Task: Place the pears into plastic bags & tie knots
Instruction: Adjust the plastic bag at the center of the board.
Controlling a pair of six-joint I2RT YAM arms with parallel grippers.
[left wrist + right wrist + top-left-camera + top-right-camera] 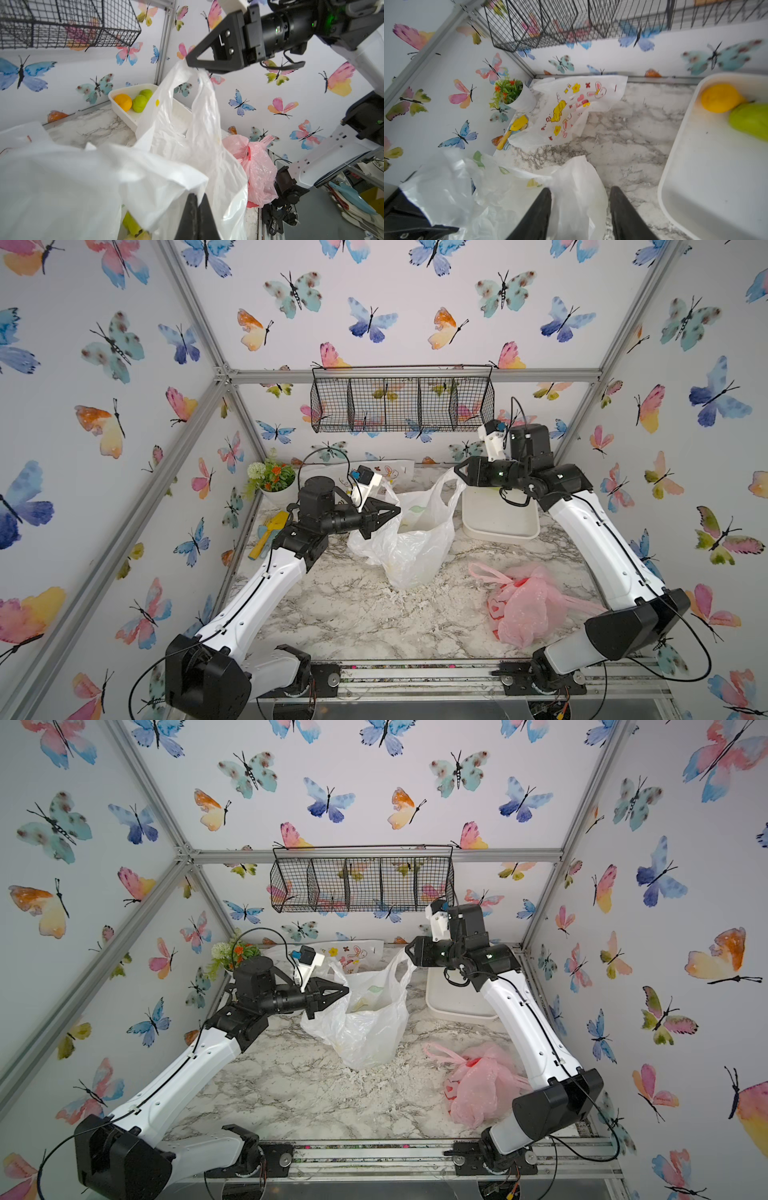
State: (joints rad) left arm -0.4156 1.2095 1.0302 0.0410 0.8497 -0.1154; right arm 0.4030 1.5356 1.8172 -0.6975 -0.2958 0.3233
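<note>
The lemon-print bag (pixel 415 539) stands mid-tabletop (pixel 353 614) with a green pear (pixel 131 224) inside. Its handle (pixel 204 99) rises steeply to the right jaws, parted at the loop's top, while the left jaws are closed on the bag's opposite rim. The left wrist is nearly level, the right slants down, both pointing inward at the bag.

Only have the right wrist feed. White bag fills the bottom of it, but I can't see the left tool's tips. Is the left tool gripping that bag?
Observer: Yes, the left tool is shut on the rim of the white bag.
Operator: Anything inside?
Observer: A green pear lies at its bottom, visible from the left wrist.
Operator: Where's the pink one?
Observer: The pink bag lies bulging on the table on the robot's right; knotted or not, I can't tell.
</note>
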